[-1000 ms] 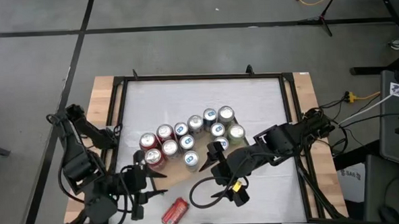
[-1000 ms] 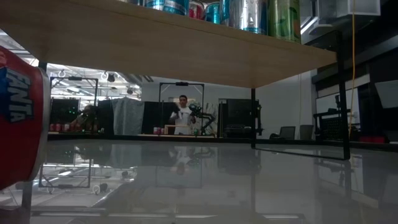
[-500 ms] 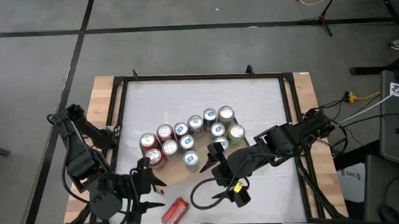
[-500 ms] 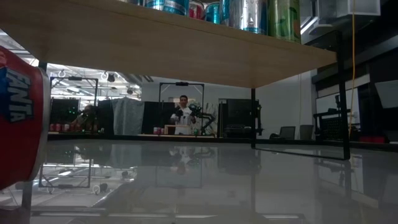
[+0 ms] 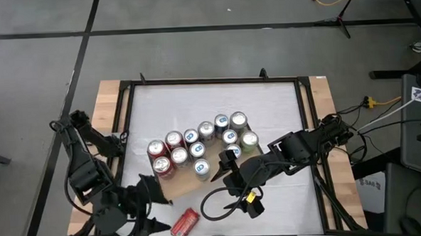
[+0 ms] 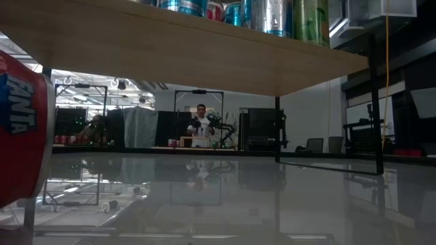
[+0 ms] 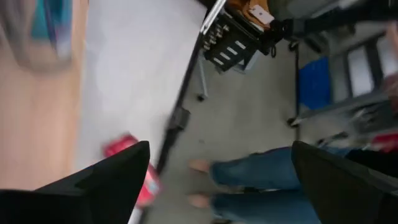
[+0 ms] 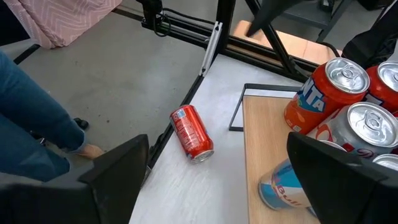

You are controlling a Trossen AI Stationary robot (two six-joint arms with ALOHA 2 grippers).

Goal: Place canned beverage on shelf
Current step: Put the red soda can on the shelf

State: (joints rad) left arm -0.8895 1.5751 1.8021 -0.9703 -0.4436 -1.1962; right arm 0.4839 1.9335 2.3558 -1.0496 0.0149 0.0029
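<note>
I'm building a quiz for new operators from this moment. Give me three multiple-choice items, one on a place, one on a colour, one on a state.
1. Where does the can not yet shelved lie?
A. On the white tabletop near the front edge
B. On the shelf among the others
C. On the floor

2. What colour is that can?
A. Green
B. Red
C. Silver

3. How does it rest?
A. Upright
B. On its side
C. Held in the jaws

Answers:
1. A: the red can lies on the white tabletop, apart from the shelf.
2. B: the right wrist view shows it red.
3. B: it lies lengthwise on its side, and neither the left gripper nor the right gripper holds it.
</note>
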